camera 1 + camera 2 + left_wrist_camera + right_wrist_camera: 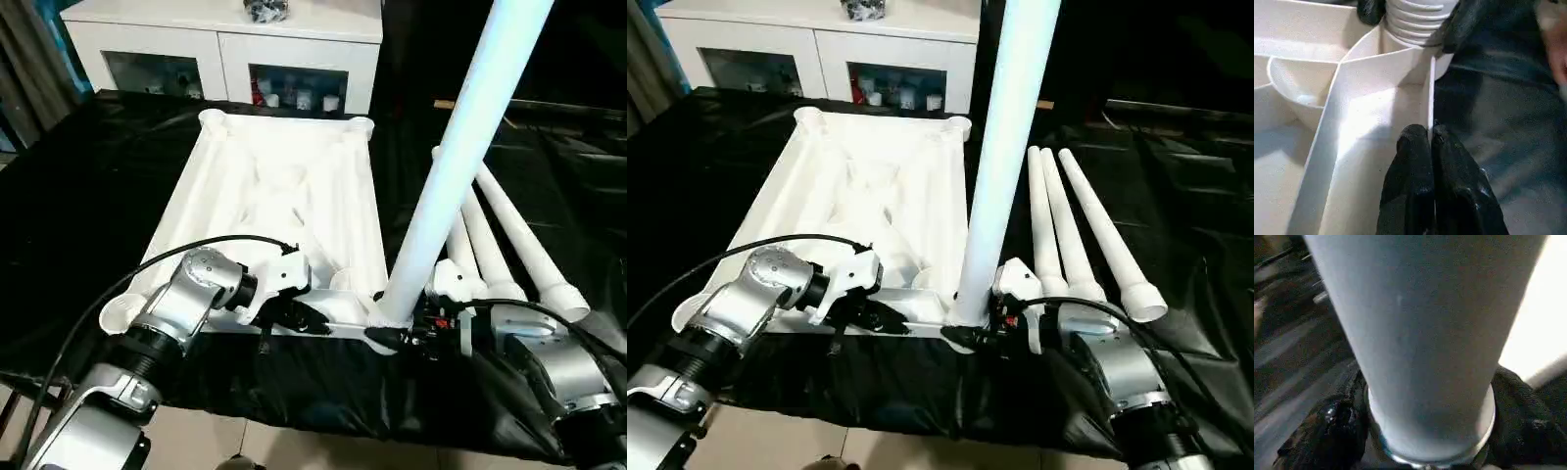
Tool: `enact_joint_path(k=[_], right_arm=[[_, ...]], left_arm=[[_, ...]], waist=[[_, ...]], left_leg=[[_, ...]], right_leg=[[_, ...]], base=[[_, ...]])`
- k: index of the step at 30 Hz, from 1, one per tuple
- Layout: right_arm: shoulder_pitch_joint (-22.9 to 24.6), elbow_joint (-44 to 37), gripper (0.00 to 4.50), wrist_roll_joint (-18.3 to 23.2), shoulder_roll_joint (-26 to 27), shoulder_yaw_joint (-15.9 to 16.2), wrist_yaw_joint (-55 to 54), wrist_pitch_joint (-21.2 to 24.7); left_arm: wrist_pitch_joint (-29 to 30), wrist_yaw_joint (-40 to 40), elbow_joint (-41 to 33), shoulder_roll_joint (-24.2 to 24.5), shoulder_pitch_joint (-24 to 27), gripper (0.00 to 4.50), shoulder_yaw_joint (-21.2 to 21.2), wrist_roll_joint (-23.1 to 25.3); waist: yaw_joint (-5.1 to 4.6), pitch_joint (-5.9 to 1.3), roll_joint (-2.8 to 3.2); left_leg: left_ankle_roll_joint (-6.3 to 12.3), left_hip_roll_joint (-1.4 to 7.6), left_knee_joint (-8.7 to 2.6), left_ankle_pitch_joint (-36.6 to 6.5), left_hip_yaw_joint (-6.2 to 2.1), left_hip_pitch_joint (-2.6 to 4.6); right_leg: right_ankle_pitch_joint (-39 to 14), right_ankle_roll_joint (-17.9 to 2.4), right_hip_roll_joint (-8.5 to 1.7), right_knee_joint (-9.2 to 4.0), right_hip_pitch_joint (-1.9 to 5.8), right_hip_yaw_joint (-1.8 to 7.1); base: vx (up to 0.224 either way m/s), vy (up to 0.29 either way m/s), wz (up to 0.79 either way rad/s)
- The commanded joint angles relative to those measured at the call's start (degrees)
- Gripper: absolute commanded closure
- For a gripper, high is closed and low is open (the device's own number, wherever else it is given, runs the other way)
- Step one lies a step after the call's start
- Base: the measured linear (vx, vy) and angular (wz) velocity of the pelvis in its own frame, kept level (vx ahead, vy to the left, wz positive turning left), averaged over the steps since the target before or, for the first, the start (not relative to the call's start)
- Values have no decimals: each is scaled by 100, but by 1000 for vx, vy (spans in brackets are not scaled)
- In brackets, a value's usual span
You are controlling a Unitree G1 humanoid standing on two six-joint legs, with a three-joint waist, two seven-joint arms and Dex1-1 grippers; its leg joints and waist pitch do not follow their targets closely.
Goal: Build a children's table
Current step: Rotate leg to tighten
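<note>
The white tabletop (284,186) lies underside up on black cloth, its ribs and round corner sockets showing. A long white leg (460,147) stands upright in the near right corner socket. My right gripper (392,328) holds the base of that leg, with a black finger (1337,426) pressed to each side. My left gripper (1430,134) is shut on the thin wall of the tabletop's near rim, just left of that socket. Three more legs (509,245) lie side by side on the cloth to the right.
A white cabinet (225,44) with glass doors stands behind the work surface. Black cloth (88,196) covers the whole surface and hangs over its near edge, with floor (245,441) below. Cables loop from both forearms.
</note>
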Motion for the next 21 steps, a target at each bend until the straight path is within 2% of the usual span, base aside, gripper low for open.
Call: enact_joint_path(k=[1,4,6,9,11,12,14,15,17,20,21], right_arm=[[-205,328,168,-71,372,3,-837,63],[-399,730,170,-277,858,-138,-1796,-10],[-455,836,170,-353,1075,-140,-2126,-31],[-516,936,170,-485,1382,-149,-2577,-80],[-640,1150,170,-702,1649,-141,-3057,-473],[-655,1176,170,-735,1678,-135,-3105,-544],[-706,1214,170,-632,1710,-184,-3007,-509],[-706,1214,115,-632,1710,-184,-3007,-509],[-839,1236,101,-314,1642,-285,-2502,-404],[-859,1163,65,-323,1489,-219,-2200,-456],[-840,1084,65,-291,1393,-191,-2000,-438]], left_arm=[[297,538,95,-388,-161,450,-84,53],[536,1157,128,-701,-234,450,-2,151],[601,1381,88,-819,-227,450,-14,223],[683,1596,-24,-932,-191,450,-78,356],[784,1693,-134,-1031,-141,450,-112,376],[792,1704,-144,-1041,-136,450,-115,375],[777,1700,-148,-1032,-118,450,-117,359],[777,1700,-148,-1032,-118,450,-117,359],[643,1552,-131,-918,-87,450,-121,327],[572,1412,-132,-833,-68,450,-114,272],[474,1322,-142,-791,-55,450,-115,245]], waist=[[-14,-274,-9],[-95,-271,-25],[-124,-273,-46],[-133,-268,-34],[-156,-275,-9],[-157,-274,-8],[-152,-283,7],[-152,-283,7],[-155,-292,27],[-139,-303,11],[-130,-309,14]], left_leg=[[9,356,-449,-1663,-160,72],[-92,350,-469,-1801,-197,44],[-51,341,-461,-1793,-182,51],[-1,337,-458,-1768,-172,64],[-23,342,-467,-1711,-175,46],[-28,340,-473,-1714,-183,35],[12,340,-470,-1755,-172,58],[12,340,-470,-1755,-172,58],[74,342,-471,-1733,-172,44],[147,339,-449,-1591,-148,50],[161,342,-444,-1531,-147,51]], right_leg=[[-1871,-1202,-463,-534,196,343],[-2237,-980,-461,-583,197,324],[-2163,-980,-449,-597,174,335],[-2193,-951,-447,-612,149,345],[-2044,-980,-444,-594,146,348],[-2030,-971,-440,-590,163,340],[-1802,-1016,-418,-580,158,352],[-1802,-1016,-418,-580,158,352],[-1516,-1111,-416,-549,188,350],[-1296,-1179,-411,-538,183,358],[-1210,-1209,-416,-525,192,359]], base=[[0,0,0],[0,0,0],[0,0,0],[0,0,0],[0,0,0],[0,0,0],[0,0,0],[0,0,0],[0,0,0],[0,0,0],[0,0,0]])
